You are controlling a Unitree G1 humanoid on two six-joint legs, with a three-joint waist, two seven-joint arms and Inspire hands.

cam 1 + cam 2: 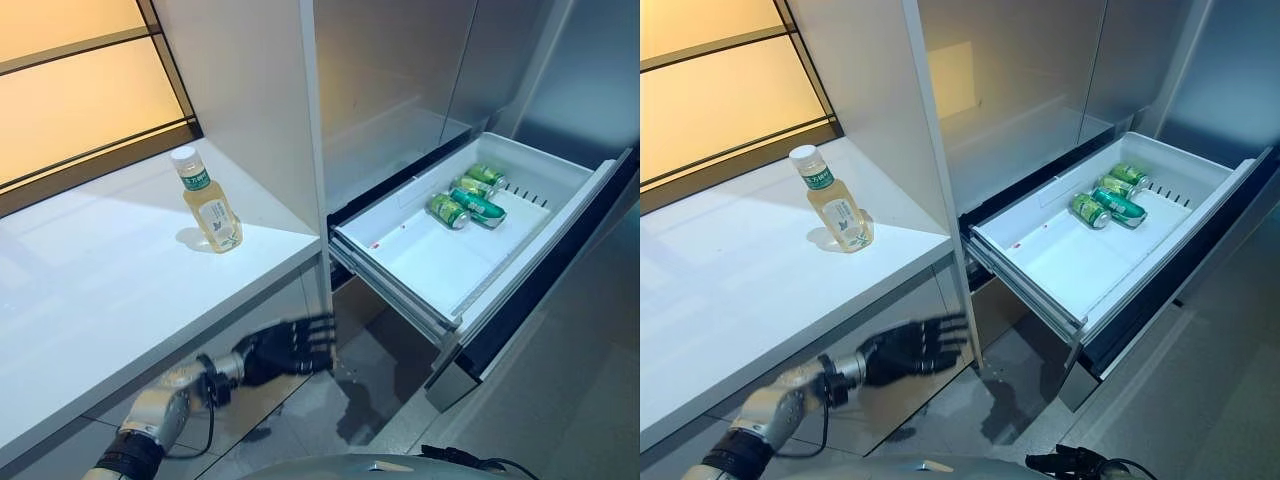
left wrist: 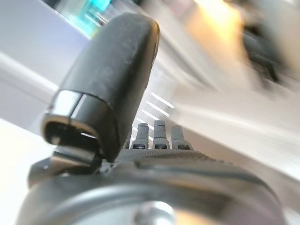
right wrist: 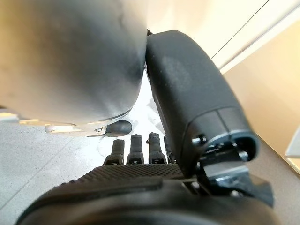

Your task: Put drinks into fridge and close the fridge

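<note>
Fridge drawer [image 1: 440,262] hangs pulled out, up and to the right of the left hand [image 1: 285,347], w/ green cans [image 1: 468,196] lying at its far end, well apart from that hand. White counter [image 1: 110,290] sits above the left hand, and the juice bottle [image 1: 207,200] stands upright on it, up and a bit left of the hand, untouched. Left hand is below the counter edge, fingers straight & relaxed, holding nothing. Right hand [image 3: 140,173] shows clearly only in its wrist view, fingers straight, empty too.
</note>
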